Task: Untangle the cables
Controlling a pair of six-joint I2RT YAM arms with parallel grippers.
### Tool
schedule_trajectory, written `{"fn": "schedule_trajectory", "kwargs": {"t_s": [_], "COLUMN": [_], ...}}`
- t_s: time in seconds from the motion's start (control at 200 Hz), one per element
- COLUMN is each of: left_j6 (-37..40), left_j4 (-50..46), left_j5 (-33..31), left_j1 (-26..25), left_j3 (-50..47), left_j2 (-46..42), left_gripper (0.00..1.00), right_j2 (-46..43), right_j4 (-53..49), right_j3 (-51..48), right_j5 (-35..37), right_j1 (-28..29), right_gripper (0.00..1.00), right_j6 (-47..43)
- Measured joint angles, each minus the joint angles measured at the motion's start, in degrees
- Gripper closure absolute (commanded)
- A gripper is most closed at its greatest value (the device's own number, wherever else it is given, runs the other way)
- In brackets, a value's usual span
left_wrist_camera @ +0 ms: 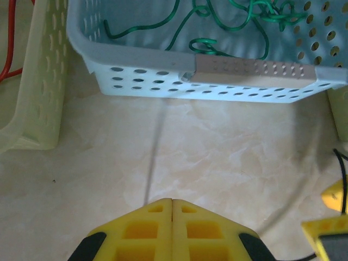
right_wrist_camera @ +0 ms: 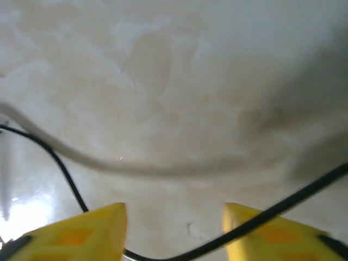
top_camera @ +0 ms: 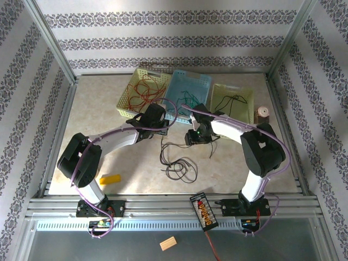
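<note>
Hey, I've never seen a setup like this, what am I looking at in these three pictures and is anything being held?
These are two robot arms bolted at the near edge of a table. The overhead picture is taken from above and behind them; the other two come from cameras on each wrist.

At the far side sit three baskets: a yellow basket with red cables, a blue basket with green cables, and a green basket with a black cable. More black cables lie loose on the table.

The left hand is shut on a black cable, in front of the blue basket. The right hand is open, low over the table, with a black cable crossing between its yellow fingers, not yet gripped.
</note>
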Motion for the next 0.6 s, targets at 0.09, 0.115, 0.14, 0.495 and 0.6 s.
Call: {"fn": "schedule_trajectory", "kwargs": {"t_s": [0.09,0.115,0.14,0.495,0.6], "left_j6": [0.0,0.0,0.0,-0.1,-0.4], "left_j4": [0.0,0.0,0.0,0.2,0.4], "left_j5": [0.0,0.0,0.0,-0.2,-0.2], "left_j1": [0.0,0.0,0.0,0.0,0.0], "left_j3": [-0.1,-0.2,-0.2,-0.2,-0.2], "left_j2": [-0.3,-0.5,-0.5,-0.8,-0.8], "left_gripper": [1.00,1.00,1.00,1.00,1.00], "right_j2": [0.9,0.9,0.9,-13.7,-21.1], "right_j4": [0.0,-0.2,-0.2,3.2,4.9], "right_j3": [0.6,0.6,0.6,-6.5,-6.1], "right_j5": [2.4,2.7,2.9,-0.7,-1.2], "right_j1": [0.5,0.6,0.6,1.4,1.4], "right_gripper": [1.00,1.00,1.00,1.00,1.00], "right_j6": [-0.1,-0.3,-0.6,-1.2,-1.1]}}
